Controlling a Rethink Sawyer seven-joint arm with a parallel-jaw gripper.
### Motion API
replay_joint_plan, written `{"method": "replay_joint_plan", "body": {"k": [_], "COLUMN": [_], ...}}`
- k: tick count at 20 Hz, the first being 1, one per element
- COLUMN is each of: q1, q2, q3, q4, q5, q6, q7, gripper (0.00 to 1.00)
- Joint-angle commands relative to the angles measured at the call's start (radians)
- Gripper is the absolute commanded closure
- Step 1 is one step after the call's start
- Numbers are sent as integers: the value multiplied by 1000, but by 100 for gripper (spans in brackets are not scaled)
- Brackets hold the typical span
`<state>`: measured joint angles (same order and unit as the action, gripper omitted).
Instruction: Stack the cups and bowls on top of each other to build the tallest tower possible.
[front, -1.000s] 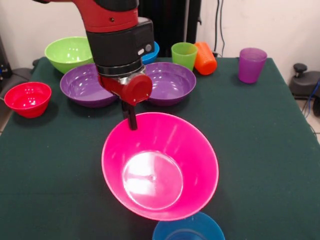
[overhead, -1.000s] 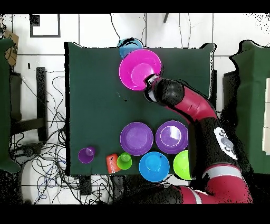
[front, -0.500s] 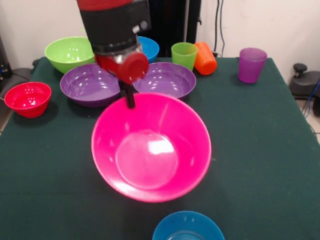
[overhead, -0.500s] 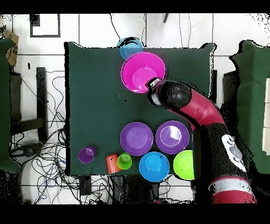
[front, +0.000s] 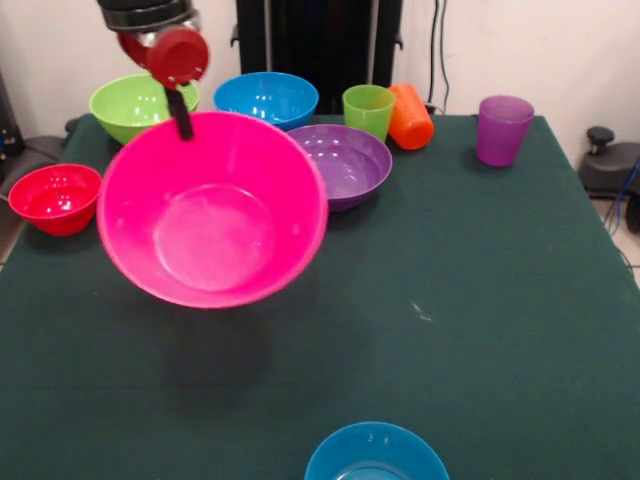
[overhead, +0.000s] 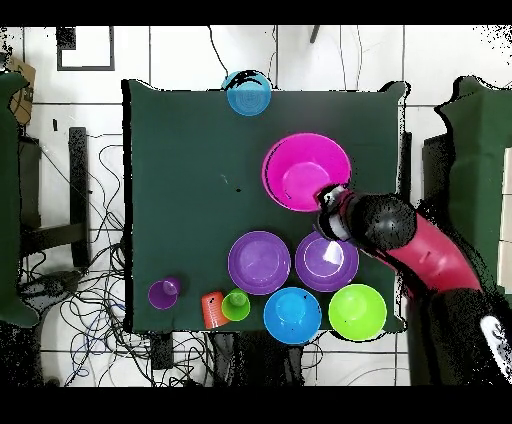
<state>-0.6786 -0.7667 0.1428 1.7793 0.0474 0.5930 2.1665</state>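
Observation:
My gripper (front: 184, 130) is shut on the far rim of the big pink bowl (front: 215, 210), which hangs tilted above the table with its shadow below. From overhead, the gripper (overhead: 330, 197) holds the pink bowl (overhead: 300, 170) just beyond two purple bowls (overhead: 260, 262) (overhead: 326, 260). The front view shows only one purple bowl (front: 345, 160). Behind stand a lime green bowl (front: 135, 100) and a blue bowl (front: 265, 97). A red bowl (front: 55, 197) sits at the left and a second blue bowl (front: 375, 455) at the near edge. The green cup (front: 368, 108) and purple cup (front: 503, 128) stand upright. The orange cup (front: 410, 115) lies on its side.
Dark green cloth (front: 500, 300) covers the table. Overhead, the cups (overhead: 236, 305) and the bowls crowd along the table's bottom edge, and the lone blue bowl (overhead: 247, 92) sits at the top edge. Cables lie on the floor beside the table.
The arm has raised the pink bowl off the table and carried it left and back in the front view. It now covers one purple bowl, and the blue bowl behind is uncovered.

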Motion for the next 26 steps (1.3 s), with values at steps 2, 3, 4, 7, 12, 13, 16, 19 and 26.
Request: {"method": "replay_joint_plan", "body": {"k": [2, 3, 4, 7, 12, 13, 16, 19, 26], "q1": [-126, -133, -138, -153, -207, -212, -213, -216, -227], "q2": [125, 139, 171, 268, 319, 324, 358, 370, 381], "q3": [42, 35, 21, -8, 18, 23, 41, 53, 73], "q4": [69, 56, 30, -47, -103, -107, -139, -164, -197], "q5": [-267, -301, -342, -443, -512, -516, -508, -497, -476], "q6": [-160, -182, -221, -321, -318, -319, -347, -347, -306], "q7": [-218, -208, -187, -135, -130, -125, -86, -72, -79], "gripper": [100, 100, 100, 100, 100, 100, 100, 100, 0]}}
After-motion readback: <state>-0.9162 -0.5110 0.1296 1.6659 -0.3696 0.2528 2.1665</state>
